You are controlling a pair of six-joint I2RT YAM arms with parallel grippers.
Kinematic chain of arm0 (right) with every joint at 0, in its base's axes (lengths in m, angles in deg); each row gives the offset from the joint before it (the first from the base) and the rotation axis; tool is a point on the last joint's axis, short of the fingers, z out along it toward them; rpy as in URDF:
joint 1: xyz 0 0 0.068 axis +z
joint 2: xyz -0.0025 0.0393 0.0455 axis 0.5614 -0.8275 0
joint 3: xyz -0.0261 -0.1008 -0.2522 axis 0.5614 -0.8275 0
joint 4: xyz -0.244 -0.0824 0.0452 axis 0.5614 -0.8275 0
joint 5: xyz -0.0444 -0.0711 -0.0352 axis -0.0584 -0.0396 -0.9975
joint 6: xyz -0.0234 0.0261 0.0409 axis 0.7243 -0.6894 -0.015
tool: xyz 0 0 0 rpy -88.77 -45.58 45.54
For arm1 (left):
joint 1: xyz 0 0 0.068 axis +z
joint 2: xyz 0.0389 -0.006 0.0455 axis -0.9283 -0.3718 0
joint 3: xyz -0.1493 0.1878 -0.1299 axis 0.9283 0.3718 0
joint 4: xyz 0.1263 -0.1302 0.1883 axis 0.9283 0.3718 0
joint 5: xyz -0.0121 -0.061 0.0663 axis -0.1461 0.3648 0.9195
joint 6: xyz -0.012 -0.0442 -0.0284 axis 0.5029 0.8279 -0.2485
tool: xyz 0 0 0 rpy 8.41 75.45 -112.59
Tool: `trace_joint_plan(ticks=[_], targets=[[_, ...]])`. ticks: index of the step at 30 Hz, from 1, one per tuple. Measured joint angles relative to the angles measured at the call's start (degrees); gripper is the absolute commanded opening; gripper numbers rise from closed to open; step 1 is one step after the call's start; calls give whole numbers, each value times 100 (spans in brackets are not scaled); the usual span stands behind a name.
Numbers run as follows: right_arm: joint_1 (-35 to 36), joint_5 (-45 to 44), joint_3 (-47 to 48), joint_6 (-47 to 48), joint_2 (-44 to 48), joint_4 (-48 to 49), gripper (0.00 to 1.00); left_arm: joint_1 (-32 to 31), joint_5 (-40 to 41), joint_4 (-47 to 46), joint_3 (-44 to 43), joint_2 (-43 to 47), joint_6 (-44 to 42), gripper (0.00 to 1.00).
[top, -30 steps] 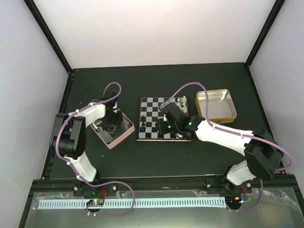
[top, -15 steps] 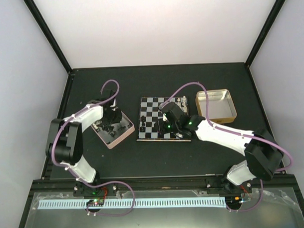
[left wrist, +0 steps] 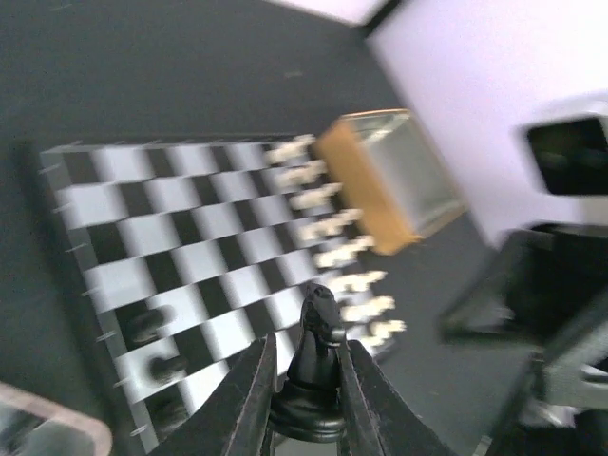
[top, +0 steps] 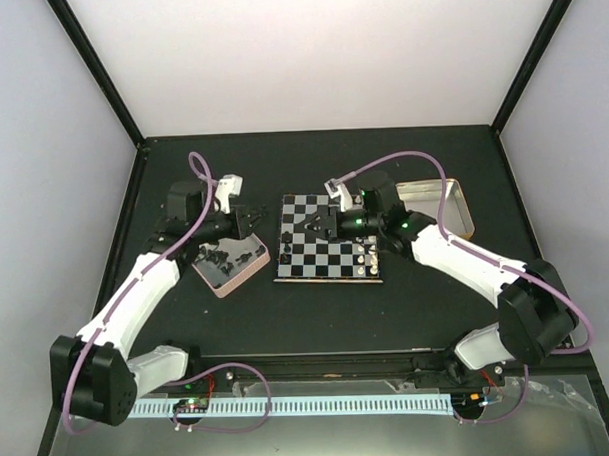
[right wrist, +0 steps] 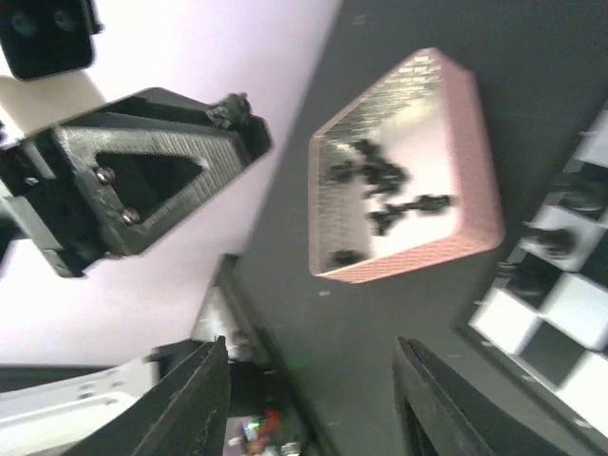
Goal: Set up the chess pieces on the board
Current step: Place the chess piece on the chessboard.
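- left gripper [left wrist: 306, 359]: closed on one black chess piece [left wrist: 317, 351]. The piece is upright with its base pinched between the two fingers [left wrist: 245, 399]. Which piece it is, too blurred to say.
- top view: that gripper hangs raised between the pink tin [top: 248, 274] and the board [top: 330, 249], just off the board's left edge toward its far end.
- right gripper [right wrist: 310, 347]: jaws apart, nothing between them. Its wrist view looks past them at the dark table [right wrist: 399, 313] and the pink tin.
- top view: right gripper is over the far-left part of the board. Its arm comes in from the right across the board's far-right corner.
- board lies flat mid-table, slightly skewed. Pink tin is just left of it, gold tin [left wrist: 361, 190] just right of it on the far side.
- set black pieces [top: 288, 247]: a few stand on squares along the board's left edge, toward the near end.
- loose black pieces [right wrist: 385, 185]: lying in a jumble inside the pink tin, count unclear.
- white pieces [left wrist: 332, 255]: lined up along the board's right edge, next to the gold tin.
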Motion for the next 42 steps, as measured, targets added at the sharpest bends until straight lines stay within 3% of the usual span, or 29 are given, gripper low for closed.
trace_joint_plan(ticks=[5, 13, 18, 26, 35, 42], targets=[[2, 876, 144, -579, 28, 669, 56, -247, -1401, -1204, 240, 385, 111, 10], [0, 1244, 485, -1088, 275, 1196, 46, -667, -2544, -1971, 267, 660, 33, 10], [11, 1305, 507, -1060, 374, 1222, 36, -782, -2830, -2079, 267, 697, -55, 10], [55, 1320, 514, -682, 422, 1032, 27, -798, -2988, -2076, 267, 649, -13, 11], [94, 1456, 498, -90, 562, 872, 30, -809, -3198, -2055, 190, 319, 557, 11], [96, 1532, 234, -2, 850, 1167, 25, -839, -3521, -2243, 114, 267, 1137, 11]])
